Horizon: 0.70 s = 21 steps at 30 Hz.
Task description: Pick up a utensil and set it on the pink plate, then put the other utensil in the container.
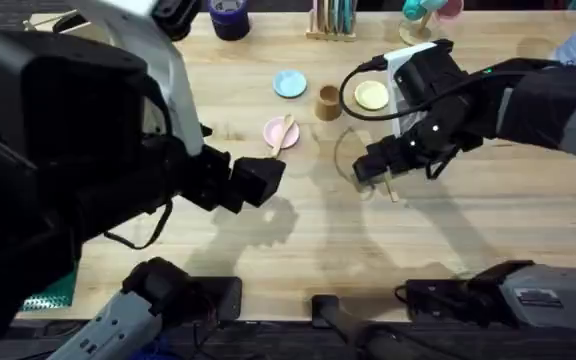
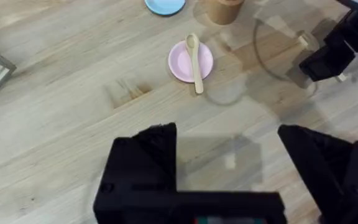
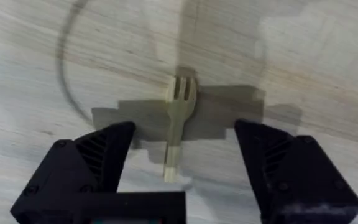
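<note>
The wooden spoon (image 2: 194, 59) lies across the pink plate (image 2: 179, 64), also seen from overhead as the spoon (image 1: 287, 131) on the pink plate (image 1: 271, 130). My left gripper (image 2: 229, 165) hangs open and empty above bare table, short of the plate. The wooden fork (image 3: 178, 121) lies flat on the table, tines pointing away from the wrist. My right gripper (image 3: 185, 168) is open low over it, one finger (image 3: 92, 165) on each side of the handle, not touching. From overhead, the right gripper (image 1: 376, 166) covers most of the fork (image 1: 391, 190). The brown cup (image 1: 328, 101) stands upright behind it.
A light blue plate (image 1: 290, 84) and a yellow-green plate (image 1: 372, 95) flank the cup. A dark blue tub (image 1: 230, 18) and a utensil rack (image 1: 332, 20) stand at the far edge. A faint ring shows on the wood around the fork.
</note>
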{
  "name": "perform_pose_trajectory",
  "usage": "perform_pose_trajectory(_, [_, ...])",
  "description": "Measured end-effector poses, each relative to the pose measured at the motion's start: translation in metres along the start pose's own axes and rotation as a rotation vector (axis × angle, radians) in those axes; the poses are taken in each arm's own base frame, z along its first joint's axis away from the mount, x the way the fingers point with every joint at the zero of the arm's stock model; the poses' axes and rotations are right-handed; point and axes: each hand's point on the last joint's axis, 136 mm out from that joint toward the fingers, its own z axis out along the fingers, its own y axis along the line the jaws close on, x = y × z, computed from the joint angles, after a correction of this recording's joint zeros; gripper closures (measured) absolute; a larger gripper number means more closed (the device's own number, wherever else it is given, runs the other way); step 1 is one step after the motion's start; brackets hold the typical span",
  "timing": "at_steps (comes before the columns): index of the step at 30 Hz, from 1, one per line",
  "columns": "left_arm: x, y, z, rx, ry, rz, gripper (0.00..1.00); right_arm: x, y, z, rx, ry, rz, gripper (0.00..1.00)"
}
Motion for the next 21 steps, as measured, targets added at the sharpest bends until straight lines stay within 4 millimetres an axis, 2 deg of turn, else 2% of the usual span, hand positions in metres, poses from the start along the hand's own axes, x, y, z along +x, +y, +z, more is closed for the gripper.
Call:
perform_pose_trajectory(16, [0.0,0.0,0.0,0.0,0.0,0.0,0.006,-0.0001,0.0005,0.0,0.0,-0.001,0.033,0.021])
perform_pose_trajectory(18, [0.0,0.0,0.0,0.0,0.0,0.0,0.006,-0.0002,0.0013,0.0,-0.002,-0.001,0.037,0.081])
perform_pose_trajectory(21, [0.0,0.0,0.0,0.0,0.0,0.0,0.006,-0.0018,0.0029,0.0,-0.005,-0.008,0.041,0.274])
